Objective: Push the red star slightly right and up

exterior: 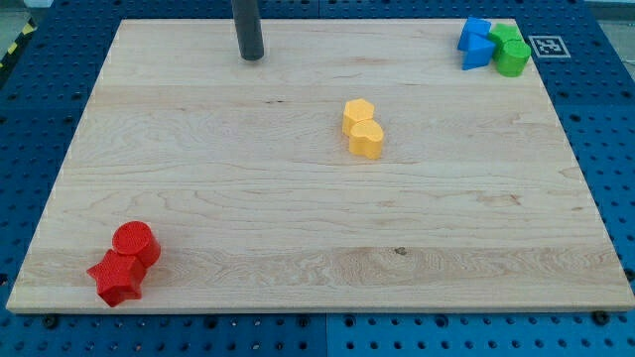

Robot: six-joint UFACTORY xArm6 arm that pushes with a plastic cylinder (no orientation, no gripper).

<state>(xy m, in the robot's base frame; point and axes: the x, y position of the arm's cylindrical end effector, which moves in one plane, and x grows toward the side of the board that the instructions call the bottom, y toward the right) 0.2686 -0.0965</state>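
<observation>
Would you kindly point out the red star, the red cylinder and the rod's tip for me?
red star (116, 280): camera view, on its top face.
red cylinder (135, 241): camera view, on its round top.
my tip (251, 57): camera view, on the rod's very end, far up the board from both red blocks.

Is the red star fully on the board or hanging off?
On. The red star sits inside the board's bottom-left corner, touching the red cylinder.
</observation>
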